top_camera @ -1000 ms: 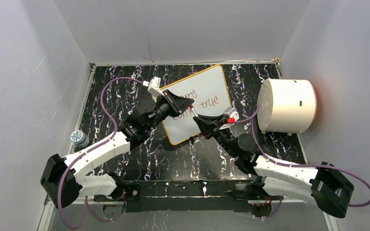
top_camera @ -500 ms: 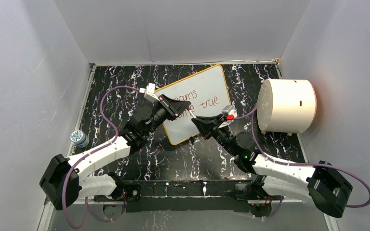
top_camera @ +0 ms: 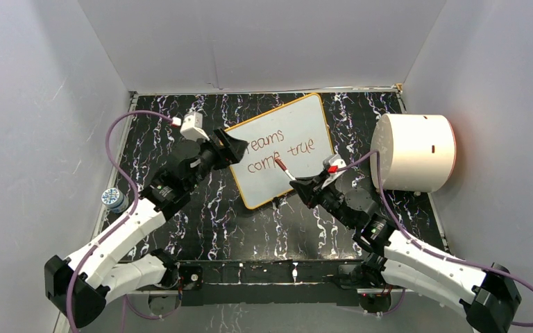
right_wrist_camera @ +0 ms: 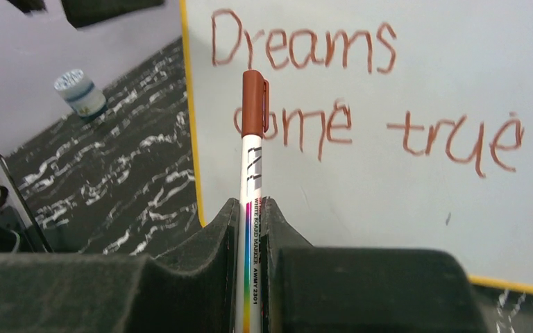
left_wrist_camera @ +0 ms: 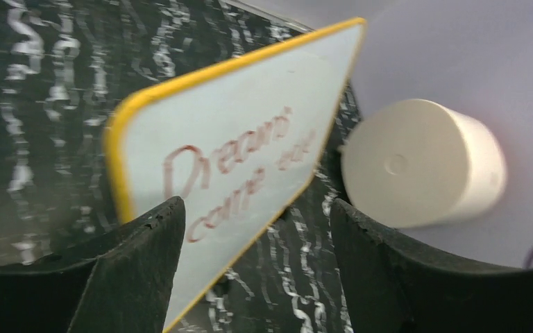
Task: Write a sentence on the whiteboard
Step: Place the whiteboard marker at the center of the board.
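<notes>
— Both arms backed off; left end effector (top_camera: pixel 230 148) now beside whiteboard (top_camera: pixel 304 125) left edge, wide, empty.
— And right end effector (top_camera: pixel 308 187)?
— Clamped on capped marker (top_camera: pixel 284 168). Whiteboard stands propped up on table (top_camera: pixel 201 222), rear-centre, reads "Dreams come true".

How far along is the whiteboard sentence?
Done: the whiteboard reads "Dreams come true" in red-brown ink, two lines. In hand: the right gripper is shut on the marker, its cap on the end facing the board. The left gripper is open, near the board's left corner, holding nothing. Left: probably just putting the marker down; whether more words are planned, I can't tell.
</notes>
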Action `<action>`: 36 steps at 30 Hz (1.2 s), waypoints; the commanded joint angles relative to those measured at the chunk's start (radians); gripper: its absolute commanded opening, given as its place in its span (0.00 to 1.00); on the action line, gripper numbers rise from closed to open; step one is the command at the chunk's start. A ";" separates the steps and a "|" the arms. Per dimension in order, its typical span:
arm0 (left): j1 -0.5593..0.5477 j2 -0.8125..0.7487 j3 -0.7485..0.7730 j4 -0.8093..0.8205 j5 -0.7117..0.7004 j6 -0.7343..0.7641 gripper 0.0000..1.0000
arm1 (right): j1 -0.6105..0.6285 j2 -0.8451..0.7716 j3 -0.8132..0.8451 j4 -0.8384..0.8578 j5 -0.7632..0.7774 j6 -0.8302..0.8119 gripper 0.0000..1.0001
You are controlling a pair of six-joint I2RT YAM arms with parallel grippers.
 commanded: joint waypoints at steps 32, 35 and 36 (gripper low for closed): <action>0.065 -0.630 -0.185 -0.482 -0.229 0.369 0.94 | -0.001 -0.061 -0.091 -0.693 0.138 0.454 0.47; 0.065 -0.634 -0.166 -0.517 -0.211 0.363 0.94 | -0.002 -0.109 -0.018 -0.786 0.190 0.433 0.59; 0.065 -0.637 -0.164 -0.522 -0.211 0.361 0.94 | -0.002 -0.127 0.009 -0.809 0.204 0.415 0.61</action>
